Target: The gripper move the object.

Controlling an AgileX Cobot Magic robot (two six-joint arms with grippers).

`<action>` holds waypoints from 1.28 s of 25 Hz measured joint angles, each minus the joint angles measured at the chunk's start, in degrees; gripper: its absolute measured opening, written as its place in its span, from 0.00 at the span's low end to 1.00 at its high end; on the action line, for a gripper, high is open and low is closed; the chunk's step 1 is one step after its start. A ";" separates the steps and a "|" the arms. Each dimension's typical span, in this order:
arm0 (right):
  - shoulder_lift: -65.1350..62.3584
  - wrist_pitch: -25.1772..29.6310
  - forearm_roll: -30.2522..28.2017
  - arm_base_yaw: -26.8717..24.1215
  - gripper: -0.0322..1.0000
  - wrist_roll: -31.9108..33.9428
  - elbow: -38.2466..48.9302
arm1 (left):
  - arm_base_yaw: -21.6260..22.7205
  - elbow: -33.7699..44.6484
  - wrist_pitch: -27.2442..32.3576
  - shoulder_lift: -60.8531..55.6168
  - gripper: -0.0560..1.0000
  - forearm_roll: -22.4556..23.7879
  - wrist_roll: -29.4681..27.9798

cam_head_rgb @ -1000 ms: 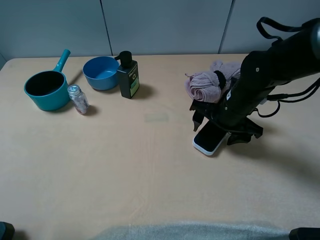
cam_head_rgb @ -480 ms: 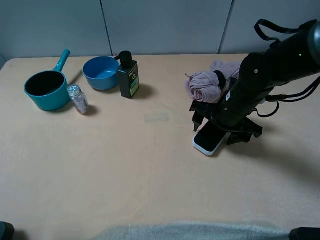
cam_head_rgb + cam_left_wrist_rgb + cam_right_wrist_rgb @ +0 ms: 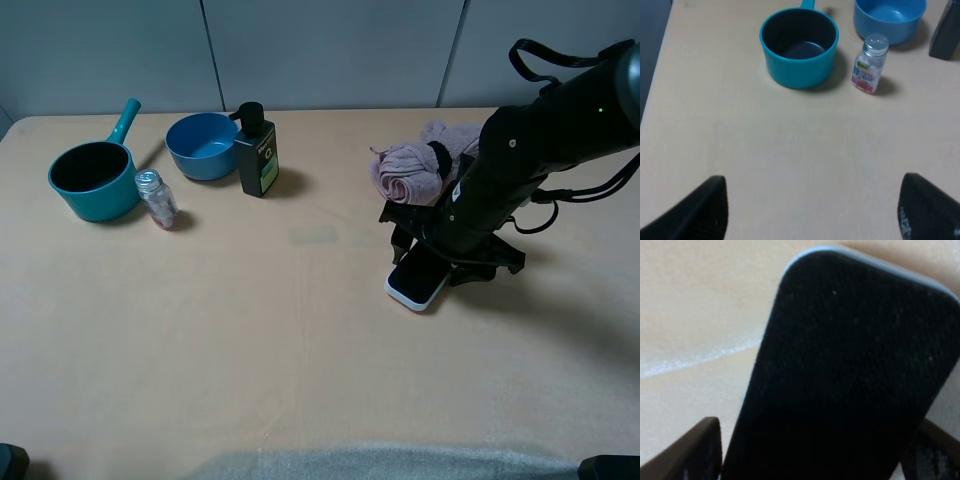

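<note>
Starting at the left, we see the left hand (image 3: pixel 815 206) released, its two tips wide apart over bare bench (image 3: pixel 300 340) with nothing between them; it plays no part we can make out. Along the far side of the bench stand a teal saucepan (image 3: pixel 95 205), a small jar (image 3: pixel 155 198), a blue bowl (image 3: pixel 200 150) and a dark pump bottle (image 3: pixel 256 155), all well apart from the work. Further right lies a rolled pink towel (image 3: pixel 408 170), and just in front of it the object (image 3: pixel 414 284) rests flat on the bench, black face up. The right hand (image 3: pixel 440 260) is down over it, one finger on either side of the block. From the wrist view we cannot tell whether those fingers have clenched on its edges or merely flank them. We judge the approach done and the grasp under way or barely made. Lifting, carrying and setting the object down elsewhere all remain.
</note>
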 joint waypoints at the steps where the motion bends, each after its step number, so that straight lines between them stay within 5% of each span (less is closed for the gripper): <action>1: 0.00 0.00 0.00 0.00 0.56 0.00 0.00 | 0.00 0.00 0.00 0.00 0.78 0.00 0.00; 10: 0.00 -0.28 -0.36 0.00 0.48 0.00 0.00 | 0.00 0.00 0.00 0.00 0.78 0.00 0.00; 32: 0.00 -0.50 -2.87 0.00 0.48 -0.69 0.00 | 0.00 0.00 -0.06 0.00 0.78 0.00 0.00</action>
